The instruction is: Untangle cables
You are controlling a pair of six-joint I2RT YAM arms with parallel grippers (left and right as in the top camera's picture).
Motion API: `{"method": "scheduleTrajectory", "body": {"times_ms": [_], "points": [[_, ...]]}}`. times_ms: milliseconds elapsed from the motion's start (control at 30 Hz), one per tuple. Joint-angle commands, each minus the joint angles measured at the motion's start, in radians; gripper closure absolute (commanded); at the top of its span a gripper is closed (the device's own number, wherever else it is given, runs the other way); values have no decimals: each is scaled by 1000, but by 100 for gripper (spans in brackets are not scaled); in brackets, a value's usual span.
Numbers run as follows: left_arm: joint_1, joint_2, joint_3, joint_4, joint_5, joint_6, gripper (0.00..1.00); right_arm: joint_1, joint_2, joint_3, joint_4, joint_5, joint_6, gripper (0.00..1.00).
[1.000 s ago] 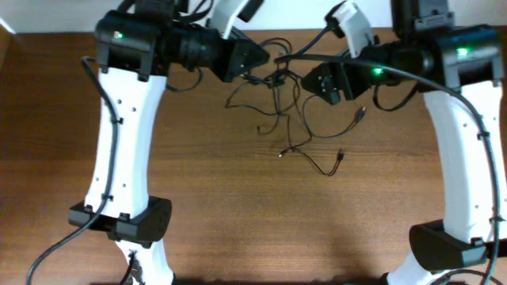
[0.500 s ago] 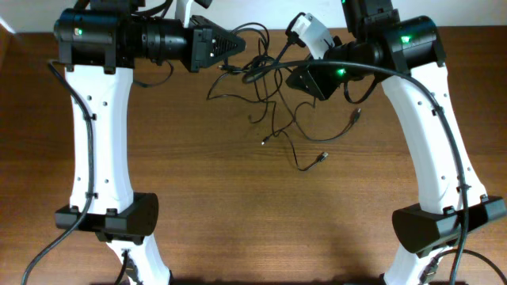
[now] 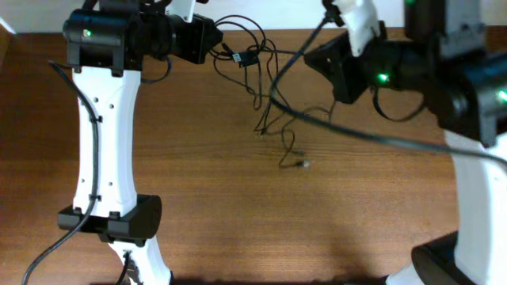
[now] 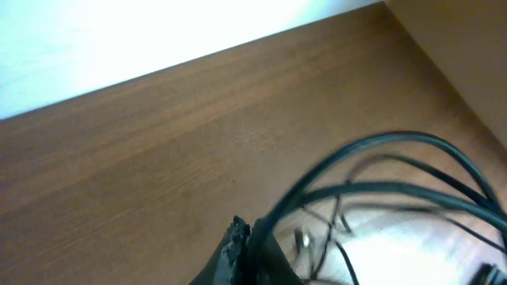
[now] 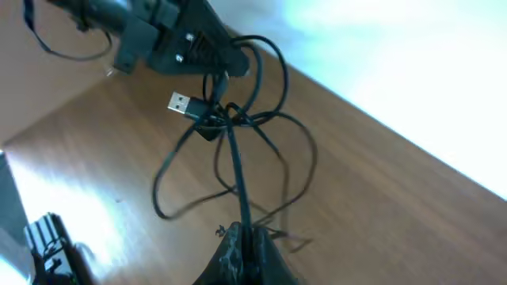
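The cables (image 3: pixel 252 59) are thin black cords bunched in a knot, hanging above the table's far edge between both grippers. My left gripper (image 3: pixel 218 41) is shut on a strand at the knot's left; the left wrist view shows its tips (image 4: pixel 252 237) pinching a cord whose loops (image 4: pixel 380 188) run off to the right. My right gripper (image 3: pixel 310 54) is shut on another cord, which in the right wrist view climbs taut (image 5: pixel 235 170) from its tips (image 5: pixel 242 235) to the knot (image 5: pixel 212 125) beside a silvery USB plug (image 5: pixel 179 103). Loose ends trail down to the table, one ending in a plug (image 3: pixel 301 164).
The brown wooden table (image 3: pixel 238 222) ends at a white wall along the far side. A thick black arm cable (image 3: pixel 372 136) sweeps across the right half above the table. The white left arm's base (image 3: pixel 111 222) stands at the front left.
My right gripper has shut on a cord and risen. The left gripper has kept its grip. The bundle has risen and stretched, and the trailing ends slid leftward.
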Motion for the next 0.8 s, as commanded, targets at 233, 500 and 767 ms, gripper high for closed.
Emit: {"method": "scheduleTrajectory", "body": {"times_ms": [233,500,767], "points": [[49,-3,-134,90,-345,-53,88,-347,-275,31,-35,149,267,96],[49,-3,-135,95,-351,-68,77,-370,-79,31,-151,-21,233,77],[51,-3,-451,169,-776,-438,58,-370,61,31,-208,-20,233,43]]}}
